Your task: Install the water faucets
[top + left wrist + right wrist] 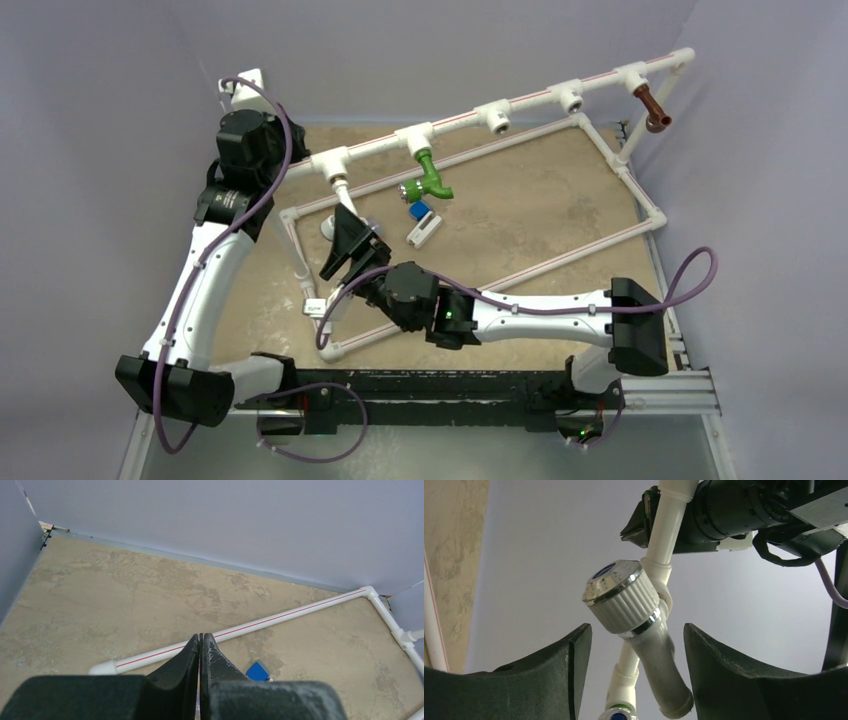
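The right pincer [636,630] is spread wide and pinches nothing. The white faucet [651,645] stands in the gap between its two fingers [549,675] and seems to touch neither of them. The faucet hangs on the white stub of a tee [333,160] of the pipe frame [600,140], just beyond the fingertips. Its long axis runs slanted through the gap, from the stub down toward the palm. The open end of the spout points to the palm and leans a little to the right finger, while the silvery knob [616,597] faces outward toward the left finger's side. I cannot tell if the faucet is fully seated on the stub. The left pincer [200,640] is pressed together and holds nothing. I think the main risk is that the fingers close on the ribbed knob and not on the body; then a twist would only turn the knob, or the grip would slip off. A squeeze that is off the middle could also push the faucet sideways and pull it loose, or drag the light frame over the table. The left arm [734,510] is close behind the stub, so a reach that goes too deep could strike it. The green faucet [428,175] and the brown faucet [652,108] hang from other tees, well apart from this pincer.
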### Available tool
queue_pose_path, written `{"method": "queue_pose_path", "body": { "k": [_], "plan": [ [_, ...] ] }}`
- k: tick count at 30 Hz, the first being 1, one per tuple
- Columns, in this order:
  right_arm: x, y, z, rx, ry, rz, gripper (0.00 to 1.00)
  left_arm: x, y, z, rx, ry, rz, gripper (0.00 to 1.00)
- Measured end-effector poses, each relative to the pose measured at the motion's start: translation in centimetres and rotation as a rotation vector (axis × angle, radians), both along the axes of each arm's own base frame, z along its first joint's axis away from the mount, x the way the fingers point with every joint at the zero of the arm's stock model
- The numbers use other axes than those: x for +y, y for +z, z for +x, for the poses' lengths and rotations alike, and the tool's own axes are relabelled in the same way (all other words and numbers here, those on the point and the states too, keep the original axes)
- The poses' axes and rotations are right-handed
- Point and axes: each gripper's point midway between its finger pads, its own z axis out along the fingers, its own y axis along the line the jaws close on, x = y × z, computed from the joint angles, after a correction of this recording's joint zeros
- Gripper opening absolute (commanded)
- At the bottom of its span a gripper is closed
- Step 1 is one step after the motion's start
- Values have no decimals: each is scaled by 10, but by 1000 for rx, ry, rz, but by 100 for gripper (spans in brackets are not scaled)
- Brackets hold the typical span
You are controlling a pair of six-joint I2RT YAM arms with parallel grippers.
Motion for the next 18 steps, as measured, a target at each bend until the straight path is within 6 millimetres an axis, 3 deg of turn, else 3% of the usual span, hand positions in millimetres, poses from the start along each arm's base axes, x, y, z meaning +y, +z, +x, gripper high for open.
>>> {"method": "queue_pose_path", "body": {
  "k": [6,8,11,18],
  "plan": [
    [2,11,1,-15,-3,27,35,-1,2,0,-17,-11,-7,0],
    [1,15,1,-17,-7,42,18,-1,3,0,-20,-13,-8,0],
    [0,17,1,-22,-19,48,0,-1,3,0,-23,-16,-10,0],
    [0,17,3,8,-59,141,0,-1,4,1,-32,-24,-15,0]
  ]
}}
